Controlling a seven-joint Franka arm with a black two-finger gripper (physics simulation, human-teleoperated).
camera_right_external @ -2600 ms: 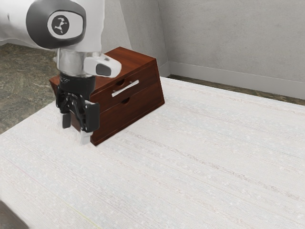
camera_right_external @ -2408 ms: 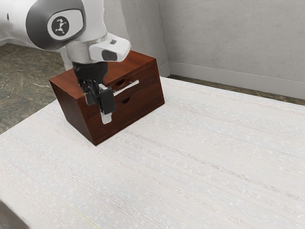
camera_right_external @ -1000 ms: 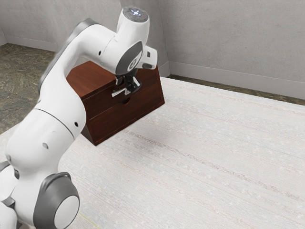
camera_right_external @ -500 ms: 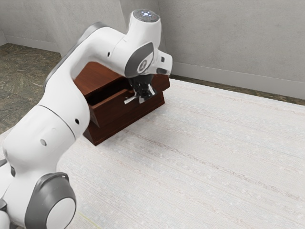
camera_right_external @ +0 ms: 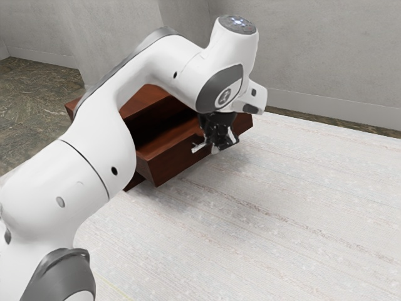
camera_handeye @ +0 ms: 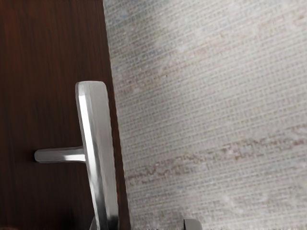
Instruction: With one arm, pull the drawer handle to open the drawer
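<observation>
Grey walls, pale desk (camera_right_external: pixel 301 207). Exterior view: wooden cabinet (camera_right_external: pixel 78 108) at the exterior view's left; its upper drawer (camera_right_external: pixel 178 160) stands much farther out toward the exterior view's right than half a second ago; pincer (camera_right_external: pixel 216 143) has travelled with it, sitting at the silver handle (camera_right_external: pixel 199 148); cannot tell its grip. Wrist view: handle (camera_handeye: pixel 96 158) just under the hand, standing off the dark drawer (camera_handeye: pixel 48 72) front on a post; desk (camera_handeye: pixel 216 96) beyond.

You see a pale, grained table (camera_right_external: pixel 282 207); behind it a grey wall (camera_right_external: pixel 326 44) with a light baseboard (camera_right_external: pixel 326 105), beside it mottled dark floor (camera_right_external: pixel 31 94).
</observation>
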